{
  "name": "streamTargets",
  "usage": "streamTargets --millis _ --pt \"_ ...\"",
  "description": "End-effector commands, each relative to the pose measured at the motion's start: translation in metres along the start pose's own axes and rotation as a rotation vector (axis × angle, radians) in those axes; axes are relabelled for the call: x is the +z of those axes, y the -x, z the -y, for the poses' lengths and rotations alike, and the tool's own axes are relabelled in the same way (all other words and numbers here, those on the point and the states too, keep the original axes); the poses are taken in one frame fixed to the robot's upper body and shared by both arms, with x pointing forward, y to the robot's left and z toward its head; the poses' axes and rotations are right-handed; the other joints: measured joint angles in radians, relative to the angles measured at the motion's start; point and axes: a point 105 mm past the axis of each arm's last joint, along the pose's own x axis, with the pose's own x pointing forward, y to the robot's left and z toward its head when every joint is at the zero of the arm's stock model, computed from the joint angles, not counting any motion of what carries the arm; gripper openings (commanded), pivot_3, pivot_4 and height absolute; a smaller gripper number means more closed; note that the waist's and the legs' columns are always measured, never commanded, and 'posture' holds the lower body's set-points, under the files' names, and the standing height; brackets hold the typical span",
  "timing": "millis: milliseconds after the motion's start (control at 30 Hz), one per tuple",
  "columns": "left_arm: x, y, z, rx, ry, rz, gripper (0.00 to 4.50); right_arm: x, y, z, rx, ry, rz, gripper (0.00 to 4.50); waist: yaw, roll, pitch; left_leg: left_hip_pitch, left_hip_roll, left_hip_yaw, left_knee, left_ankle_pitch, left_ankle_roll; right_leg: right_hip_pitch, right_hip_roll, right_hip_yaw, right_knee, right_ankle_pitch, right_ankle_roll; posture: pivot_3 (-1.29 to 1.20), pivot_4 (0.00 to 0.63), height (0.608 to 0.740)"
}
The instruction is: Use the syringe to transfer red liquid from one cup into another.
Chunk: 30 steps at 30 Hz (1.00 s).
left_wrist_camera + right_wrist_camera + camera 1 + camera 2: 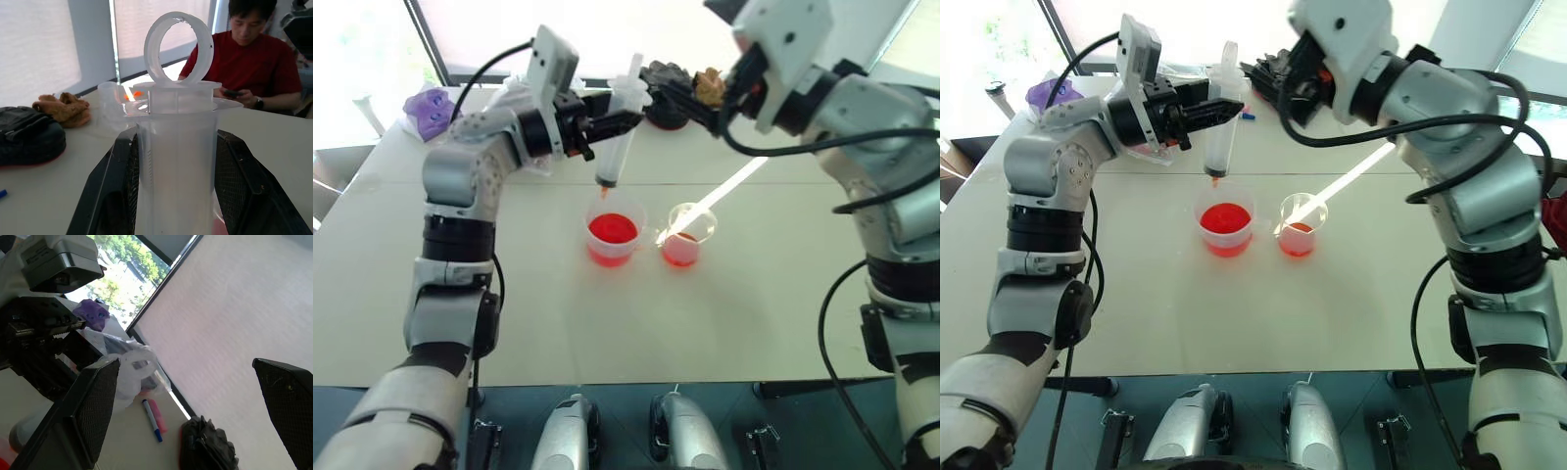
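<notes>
The syringe [620, 137] stands nearly upright with my left gripper [625, 119] shut on its clear barrel [176, 147]. The white ring plunger [178, 46] sticks out at the top. Its orange tip [605, 184] hangs just above the one cup [613, 233], a wide beaker holding red liquid [612, 230]. To the right of it stands another, smaller cup [685, 235] with a little red liquid [680, 252] at its bottom. My right gripper [1266, 80] is open, up beside the top of the syringe, with nothing between its fingers [93, 411].
A black bag [205, 445], a pink-and-blue marker [154, 418] and a clear plastic bag [129, 367] lie at the back of the white table [607, 323]. A purple object [429, 110] sits at the far left. A person in a red shirt [244, 63] sits at the right side of the table.
</notes>
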Motion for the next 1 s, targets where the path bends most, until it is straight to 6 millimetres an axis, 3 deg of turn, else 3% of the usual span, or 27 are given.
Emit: streamTargets --millis 33,367,600,833,1000 --pt "0.016 0.003 0.007 -0.006 -0.027 0.060 1.60 -0.001 -0.001 0.012 -0.023 0.078 0.022 4.50 0.003 0.000 0.000 0.000 0.000 0.000 0.000 0.000 0.000 0.000 0.000 0.000 0.000 0.000 0.000 0.00 0.150 0.740" --pt "0.013 0.006 -0.013 0.083 -0.013 0.059 1.60 -0.006 -0.005 0.012 -0.023 0.058 0.051 4.50 -0.003 0.000 0.000 0.001 0.000 0.000 0.000 0.000 0.000 0.000 0.001 0.000 0.001 0.000 0.000 0.00 0.150 0.740" --pt "0.013 0.011 -0.032 0.156 -0.103 0.040 1.60 -0.006 -0.003 0.013 -0.030 0.047 0.054 4.50 -0.010 0.000 0.000 0.001 0.000 0.000 0.000 0.000 0.000 0.000 0.000 -0.001 0.000 0.000 0.000 0.00 0.150 0.740" --pt "0.033 0.014 -0.044 0.179 -0.216 0.058 1.60 -0.005 -0.002 0.011 -0.024 0.044 0.055 4.50 -0.010 0.000 0.000 0.001 0.000 0.000 0.000 0.000 0.000 0.000 0.001 -0.001 0.000 0.000 0.000 0.00 0.150 0.740" --pt "0.067 0.014 -0.036 0.115 -0.144 0.169 1.60 -0.004 0.001 0.018 -0.047 0.065 0.055 4.50 -0.009 0.000 0.000 0.001 0.000 0.000 0.000 0.000 0.000 0.000 0.001 -0.001 0.000 0.000 0.000 0.00 0.150 0.740"
